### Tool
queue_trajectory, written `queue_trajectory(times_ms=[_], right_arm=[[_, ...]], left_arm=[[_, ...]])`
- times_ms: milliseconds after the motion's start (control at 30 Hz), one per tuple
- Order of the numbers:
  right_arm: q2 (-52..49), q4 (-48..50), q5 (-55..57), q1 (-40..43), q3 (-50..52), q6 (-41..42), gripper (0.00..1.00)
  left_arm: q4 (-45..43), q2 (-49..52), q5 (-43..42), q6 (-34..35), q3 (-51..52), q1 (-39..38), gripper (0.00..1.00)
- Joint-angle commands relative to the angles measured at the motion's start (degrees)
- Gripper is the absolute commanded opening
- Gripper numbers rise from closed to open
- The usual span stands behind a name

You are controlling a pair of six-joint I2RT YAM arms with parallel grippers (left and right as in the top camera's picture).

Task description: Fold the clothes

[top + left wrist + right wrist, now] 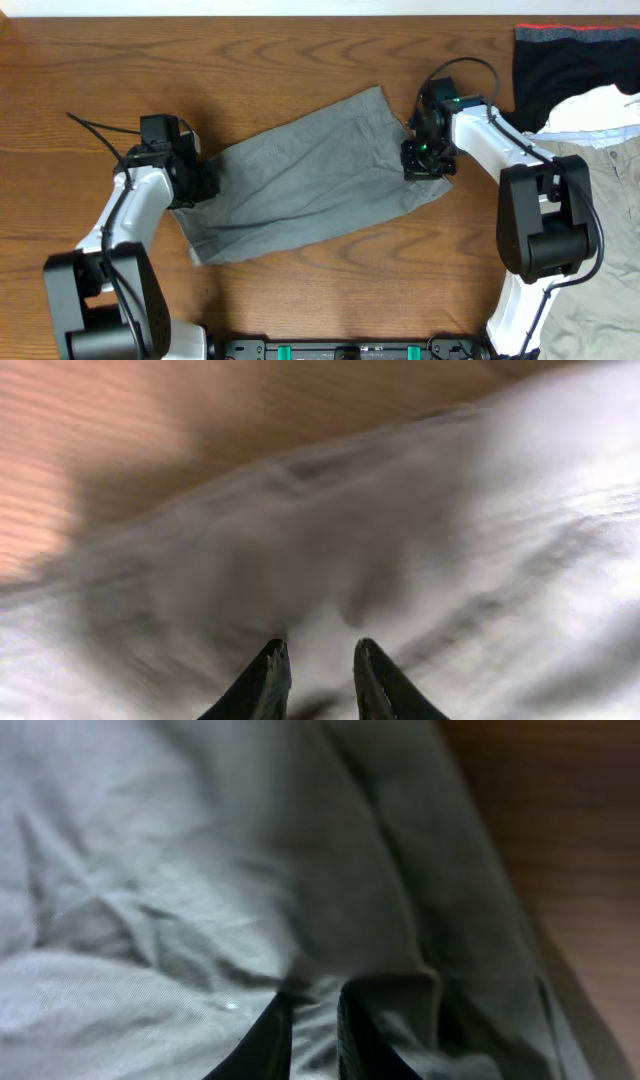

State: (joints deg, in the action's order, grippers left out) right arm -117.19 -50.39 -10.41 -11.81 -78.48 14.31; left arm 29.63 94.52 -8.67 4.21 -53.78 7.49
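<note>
Both ends of the grey shorts [310, 175], flat on the worktop [300, 60], have a tool close: left tool [200, 183] at the left end, right tool [428, 160] at the right, maybe to lift for a fold. I cannot tell whether either pinches cloth.

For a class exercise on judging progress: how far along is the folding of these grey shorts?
Done, apparently: the grey shorts lie flattish in one long strip on the table, perhaps already folded once. In hand: the left gripper stands slightly open over one end, the right gripper at a pucker of the other; its grip is unclear. Left: folding the strip across into a compact stack.
</note>
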Motion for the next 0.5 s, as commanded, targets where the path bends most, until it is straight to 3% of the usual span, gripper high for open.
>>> queue_trajectory(times_ms=[0,200,300,467], right_arm=[[-0.3,-0.2,13.0,2.7,3.0,6.1,0.15],[-0.3,-0.6,11.6,6.6,5.6,6.5,0.09],[-0.2,0.8,4.5,7.1,5.7,-0.6,0.08],[2.6,1.2,-6.9,7.1,4.4,-10.4,0.14]], left_arm=[[-1.5,4.6,8.6,-1.0,-0.7,0.3,0.25],[-3.9,7.9,9.0,0.6,-0.9,0.2,0.27],[-2.9,6.3,7.1,0.5,-3.7,0.2,0.46],[4.7,2.2,4.6,0.5,-12.6,0.2,0.67]])
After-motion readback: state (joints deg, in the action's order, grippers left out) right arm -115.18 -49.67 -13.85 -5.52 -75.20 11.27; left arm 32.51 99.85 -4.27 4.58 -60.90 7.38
